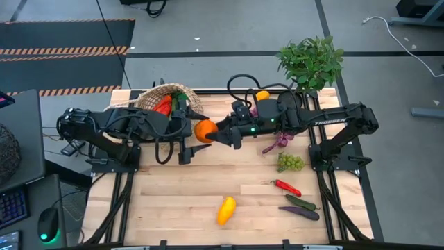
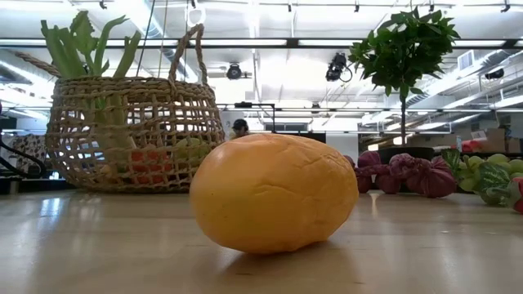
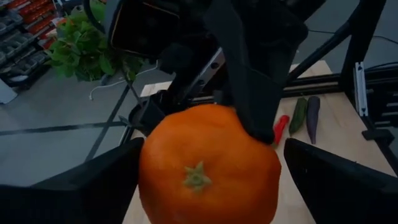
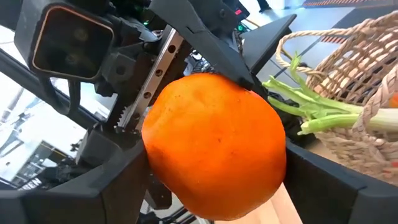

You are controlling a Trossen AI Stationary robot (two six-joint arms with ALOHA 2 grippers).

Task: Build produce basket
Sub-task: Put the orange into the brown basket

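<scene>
Right tool gripped the orange at the wide-open left tool; the basket at 11 o'clock was partly filled, much produce remaining.

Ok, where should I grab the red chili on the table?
Mid-body, from straight above, pincer closing across its narrow width: the red chili lies flat and slanted, clear of the cucumber beside it. The right pincer holds the orange now.
</scene>
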